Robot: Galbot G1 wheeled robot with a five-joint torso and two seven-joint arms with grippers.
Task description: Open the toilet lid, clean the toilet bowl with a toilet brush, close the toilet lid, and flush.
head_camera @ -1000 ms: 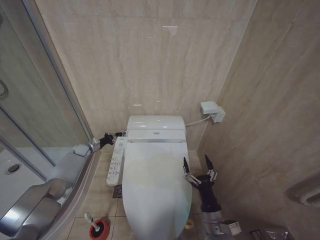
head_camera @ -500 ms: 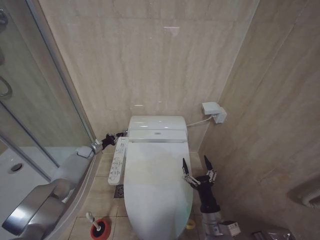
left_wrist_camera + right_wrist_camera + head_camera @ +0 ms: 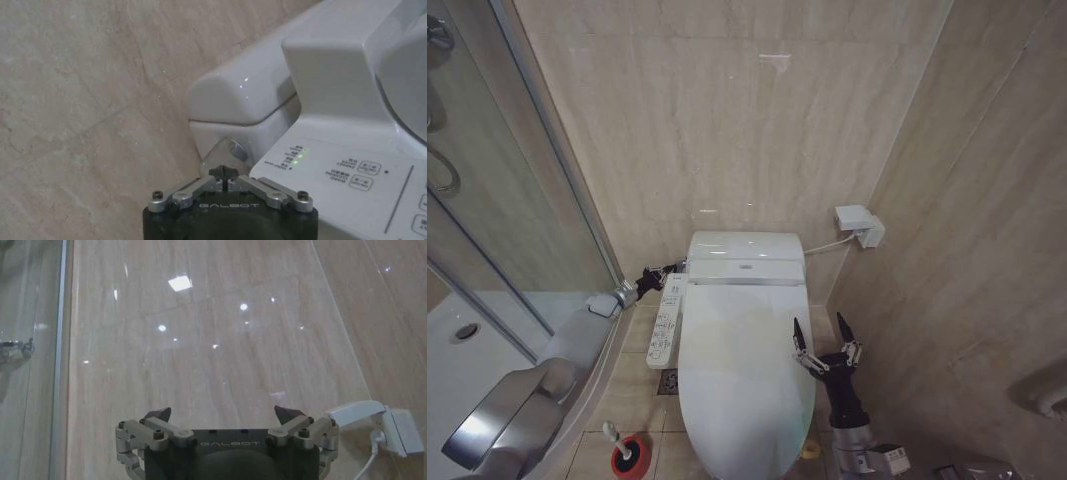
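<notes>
Jaws on left gripper [image 3: 225,173] pressed together, tips at chrome flush lever [image 3: 232,150] on tank side, beside control panel [image 3: 665,320]. Right gripper [image 3: 825,345] jaws spread wide, just beside closed toilet lid [image 3: 742,370]. Toilet brush [image 3: 619,446] in red holder [image 3: 630,461] on floor.

A small bathroom: beige tiled walls [image 3: 727,120], a white toilet [image 3: 742,390] against them, a glass shower cabin [image 3: 487,250] alongside, tiled floor [image 3: 632,400] underfoot.
</notes>
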